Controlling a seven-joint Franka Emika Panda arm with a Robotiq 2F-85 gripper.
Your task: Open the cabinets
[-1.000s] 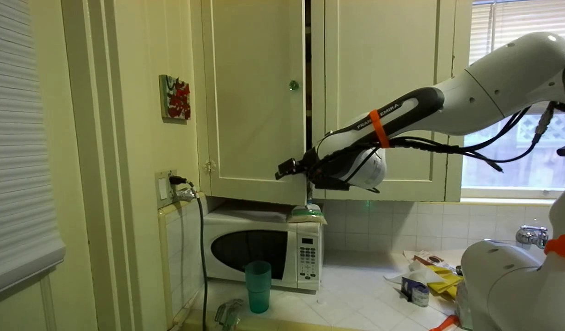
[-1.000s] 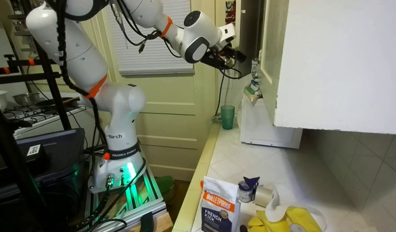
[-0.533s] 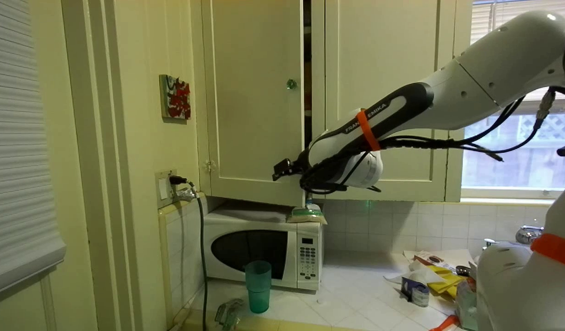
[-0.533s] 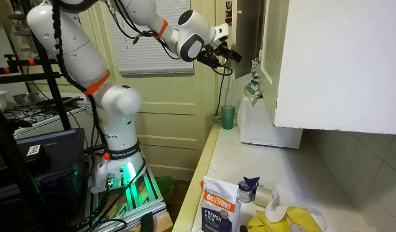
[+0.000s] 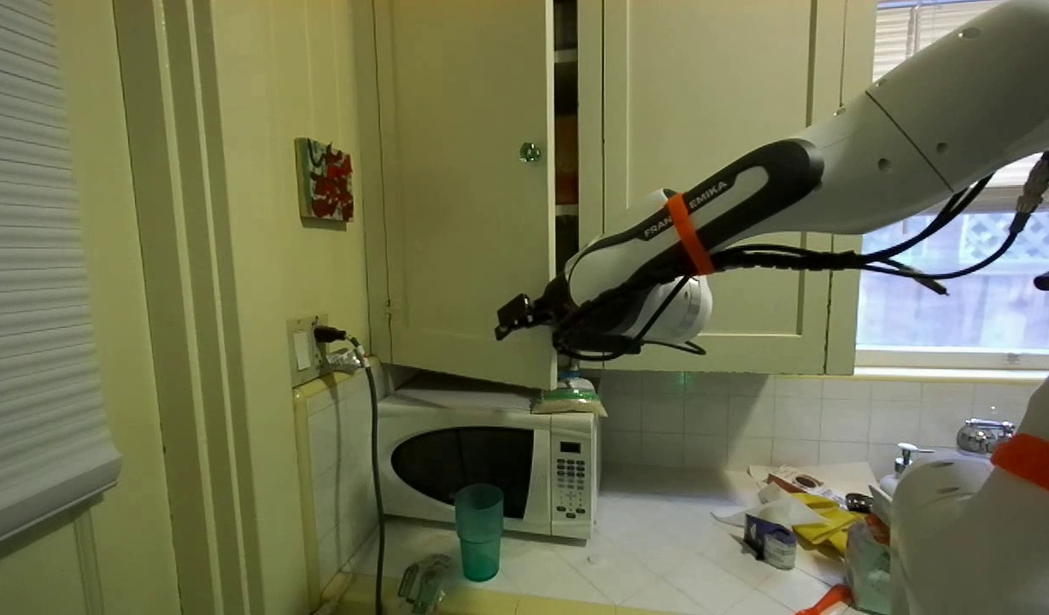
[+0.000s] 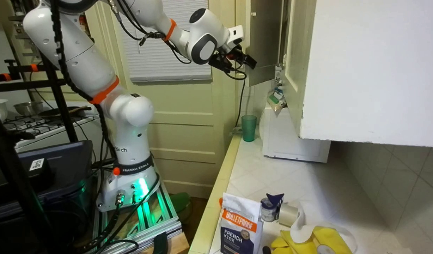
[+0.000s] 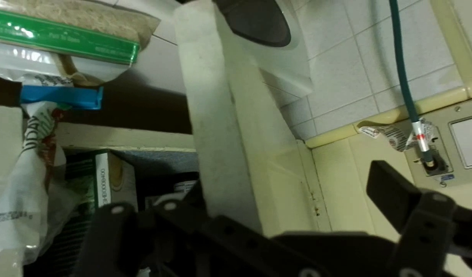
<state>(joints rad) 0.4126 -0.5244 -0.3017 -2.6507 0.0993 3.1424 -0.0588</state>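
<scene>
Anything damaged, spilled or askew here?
Minor oddities: in an exterior view, paint looks chipped along the ragged lower edge of the wall cabinet, and a white strip curls loosely over the countertop. No spill shows.

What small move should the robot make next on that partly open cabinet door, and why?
Probably swing the door a little wider. In an exterior view only a strip of the shelves shows past it. In the wrist view the jaws stand open with the door's free edge between them, so the jaw on the inside could likely push it outward without gripping.
</scene>
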